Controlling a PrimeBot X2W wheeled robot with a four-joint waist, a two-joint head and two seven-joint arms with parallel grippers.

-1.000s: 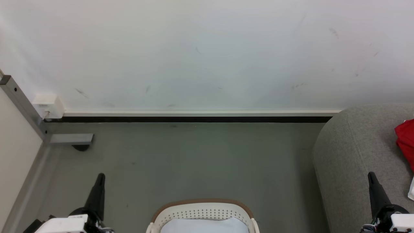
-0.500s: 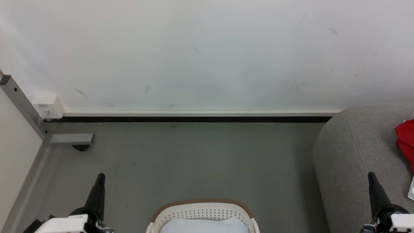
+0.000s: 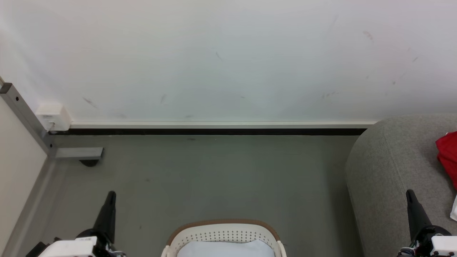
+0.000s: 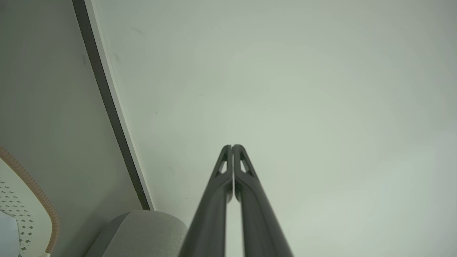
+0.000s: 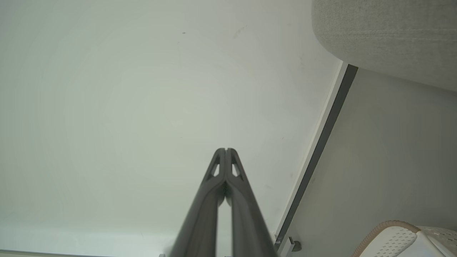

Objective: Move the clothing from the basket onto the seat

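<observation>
The white basket [image 3: 224, 233] with a brown rim sits on the floor at the bottom middle of the head view; pale fabric [image 3: 225, 248] shows inside it. The grey seat [image 3: 392, 167] fills the right side, with a red garment [image 3: 448, 153] lying on it at the right edge. My left gripper [image 3: 111, 194] stands at the lower left, left of the basket, fingers together and holding nothing. My right gripper [image 3: 409, 192] rises at the lower right in front of the seat, also shut and holding nothing. Both wrist views show the fingertips pressed together: left gripper [image 4: 232, 146], right gripper [image 5: 225, 150].
A white wall [image 3: 221, 60] with a dark baseboard [image 3: 214, 131] runs across the back. A metal frame post [image 3: 25, 114] with a foot [image 3: 78, 153] and a white box [image 3: 53, 116] stand at the left. Grey floor [image 3: 214, 178] lies between basket and wall.
</observation>
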